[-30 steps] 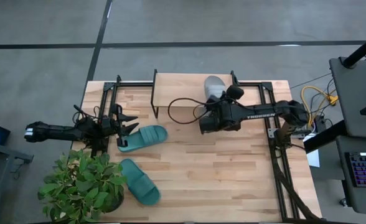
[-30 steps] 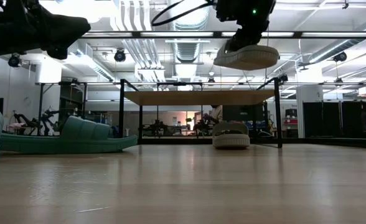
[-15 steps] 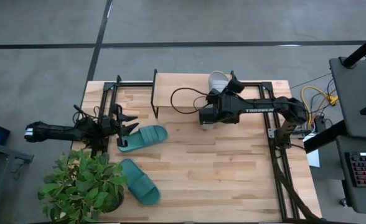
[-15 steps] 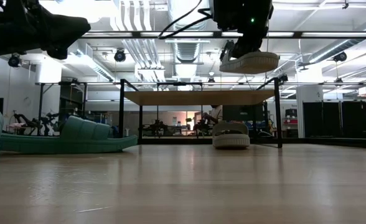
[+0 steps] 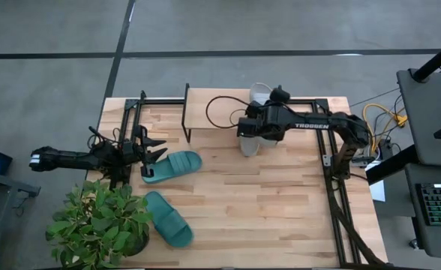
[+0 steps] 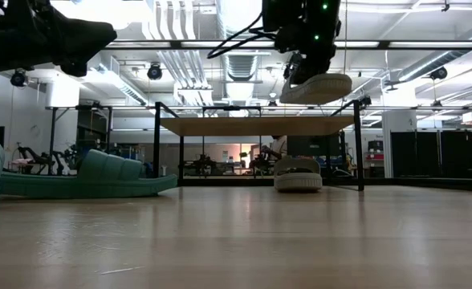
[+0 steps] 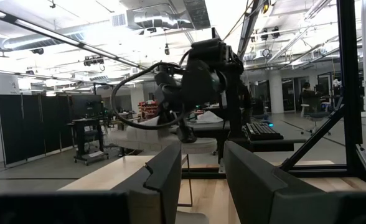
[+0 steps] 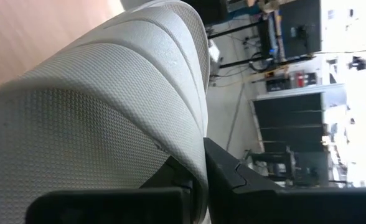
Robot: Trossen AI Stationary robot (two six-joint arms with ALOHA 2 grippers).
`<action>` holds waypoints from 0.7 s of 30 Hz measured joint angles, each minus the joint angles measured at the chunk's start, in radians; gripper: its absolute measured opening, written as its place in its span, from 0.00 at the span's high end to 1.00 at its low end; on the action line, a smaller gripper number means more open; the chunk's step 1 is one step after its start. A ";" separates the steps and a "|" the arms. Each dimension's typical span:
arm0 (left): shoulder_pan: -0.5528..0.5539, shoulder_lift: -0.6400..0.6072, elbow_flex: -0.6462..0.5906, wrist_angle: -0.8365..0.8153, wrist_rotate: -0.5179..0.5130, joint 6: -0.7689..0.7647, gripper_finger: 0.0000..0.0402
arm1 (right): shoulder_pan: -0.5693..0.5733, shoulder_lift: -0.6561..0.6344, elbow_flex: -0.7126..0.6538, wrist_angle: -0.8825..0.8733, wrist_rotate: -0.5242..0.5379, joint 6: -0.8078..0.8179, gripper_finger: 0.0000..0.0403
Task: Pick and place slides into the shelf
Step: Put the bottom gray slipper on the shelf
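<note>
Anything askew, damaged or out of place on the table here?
Nothing damaged. The teal slide by the potted plant lies angled differently from its mate. The right gripper holds a grey slide above the shelf.

We note one light grey slide [image 6: 316, 87] held in the air above the right end of the shelf [image 5: 219, 99], a low rack with a light wooden top and thin black legs; a second grey slide [image 6: 298, 174] rests on the table under that end. Two teal slides lie flat on the table, off the shelf: one [image 5: 172, 166] at left centre, the other [image 5: 168, 218] nearer the front.
</note>
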 joint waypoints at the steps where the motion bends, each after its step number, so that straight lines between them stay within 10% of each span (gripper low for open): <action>1: 0.000 0.000 0.000 0.000 0.000 0.000 0.73 | -0.008 0.000 0.000 0.014 -0.001 -0.010 0.98; 21: 0.000 0.000 0.000 -0.008 0.000 0.000 0.73 | -0.162 0.000 0.000 0.150 -0.105 -0.192 0.98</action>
